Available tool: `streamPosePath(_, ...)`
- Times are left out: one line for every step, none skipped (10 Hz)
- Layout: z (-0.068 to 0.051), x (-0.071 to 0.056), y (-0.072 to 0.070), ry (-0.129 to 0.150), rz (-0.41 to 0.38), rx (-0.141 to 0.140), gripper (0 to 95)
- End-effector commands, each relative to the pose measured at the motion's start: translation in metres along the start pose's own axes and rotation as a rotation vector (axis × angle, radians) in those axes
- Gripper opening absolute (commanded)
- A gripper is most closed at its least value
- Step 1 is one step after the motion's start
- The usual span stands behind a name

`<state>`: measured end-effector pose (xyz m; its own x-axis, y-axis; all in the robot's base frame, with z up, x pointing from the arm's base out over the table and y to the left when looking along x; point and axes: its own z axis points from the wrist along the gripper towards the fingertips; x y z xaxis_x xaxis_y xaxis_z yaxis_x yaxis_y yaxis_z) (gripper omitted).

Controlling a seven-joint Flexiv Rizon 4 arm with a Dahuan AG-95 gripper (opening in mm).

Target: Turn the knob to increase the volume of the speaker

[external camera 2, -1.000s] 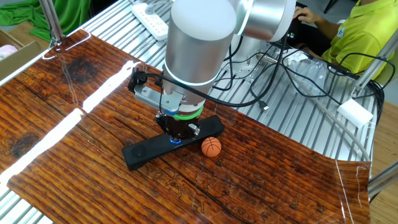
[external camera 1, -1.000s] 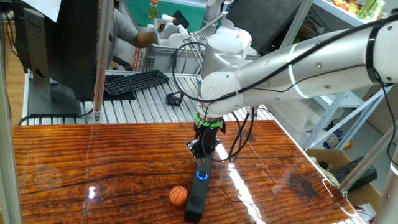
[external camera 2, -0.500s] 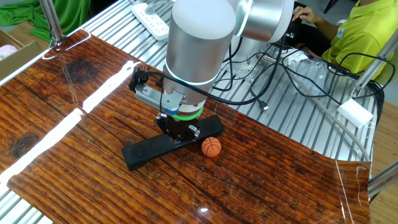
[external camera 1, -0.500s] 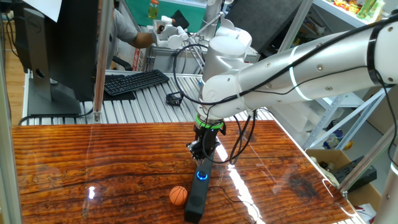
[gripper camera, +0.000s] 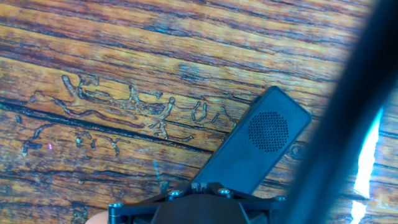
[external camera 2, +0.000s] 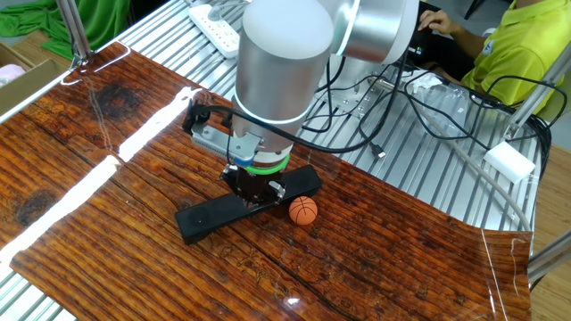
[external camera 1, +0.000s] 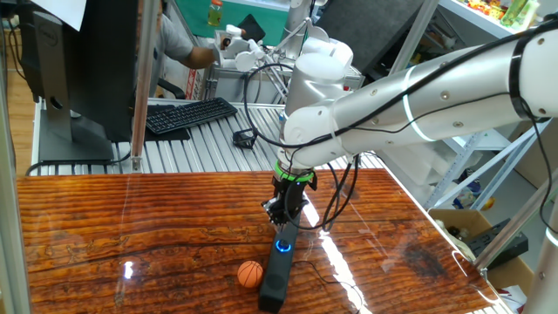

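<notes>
Dark, glossy wood grain covered the tabletop [external camera 1: 131, 227], which was backed by a ribbed metal surface where a black keyboard [external camera 1: 187, 114] and loose cables were seen. The speaker [external camera 1: 279, 272] was laid flat on the wood as a long black bar, with an orange ball [external camera 1: 250, 274] just beside one end. In one fixed view the knob [external camera 1: 282, 246] was marked by a blue glow on the speaker's top face, directly below the end effector [external camera 1: 283, 220]. In the other fixed view the knob was hidden under the end effector [external camera 2: 256, 198], which was pointed straight down onto the speaker [external camera 2: 210, 217] close to the ball [external camera 2: 303, 209]. The jaws were seen drawn fully together over the knob; whether the knob was actually pinched could not be told. In the hand view, the far end of the speaker [gripper camera: 261, 140] with its round perforated grille was shown against the wood.
</notes>
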<state>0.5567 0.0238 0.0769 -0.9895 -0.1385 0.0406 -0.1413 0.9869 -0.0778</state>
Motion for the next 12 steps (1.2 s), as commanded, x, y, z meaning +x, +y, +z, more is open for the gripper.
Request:
streamPosePath(0.0011, -0.0001, -0.0009, -0.001, 0.001, 0.0, 0.0)
streamPosePath(0.002, -0.0003, -0.0012, -0.002, 0.0, 0.0, 0.0)
streamPosePath(0.0022, -0.0004, -0.0013, -0.003, 0.0, 0.0, 0.0)
streamPosePath(0.0038, -0.0007, -0.0011, -0.006, 0.001, -0.002, 0.0)
streamPosePath(0.005, -0.0009, -0.001, -0.009, 0.002, -0.003, 0.0)
streamPosePath(0.0059, -0.0011, -0.0009, -0.013, 0.004, -0.002, 0.0)
streamPosePath(0.006, -0.0011, -0.001, -0.014, 0.004, -0.003, 0.0)
streamPosePath(0.0061, -0.0011, -0.0009, -0.014, 0.005, -0.003, 0.0)
streamPosePath(0.0066, -0.0012, -0.0009, -0.014, 0.008, -0.002, 0.0)
streamPosePath(0.0066, -0.0012, -0.0009, -0.011, 0.01, -0.003, 0.0)
streamPosePath(0.0069, -0.0012, -0.0009, -0.008, 0.015, -0.006, 0.0)
streamPosePath(0.0071, -0.0012, -0.0009, -0.008, 0.019, -0.009, 0.0)
